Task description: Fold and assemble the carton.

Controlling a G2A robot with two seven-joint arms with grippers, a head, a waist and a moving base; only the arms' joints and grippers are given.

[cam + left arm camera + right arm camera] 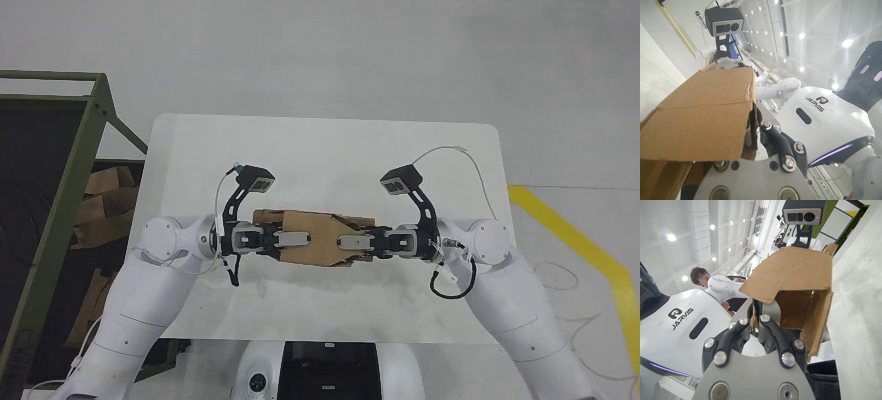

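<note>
The chief risk, as I judge it, is tearing. Both tools pinch thin cardboard rather than a whole wall, so if the arms draw apart or twist out of step, the load goes into a corner crease that looks frayed. The left gripper (288,240) is clamped on an edge of the carton (315,238) at the end toward the table's left side. The right gripper (352,243) is clamped on a flap edge at the end toward the table's right side. Neither hold has much board behind it, and a slip at either end would probably let the sleeve sag or drop onto the table (320,150). Pressing inward instead could skew the half-opened sleeve flat or buckle a panel away from its score line. The carton sits over the middle of the table, its long axis running across it; it is held up clear of the tabletop. It is plain brown corrugated board, opened into a rough rectangular sleeve that is hollow at the right end. Its end flaps are loose and unfolded, one stepped flap stands out, a score line crosses the broad panel, and ragged fibres run along one corner.
</note>
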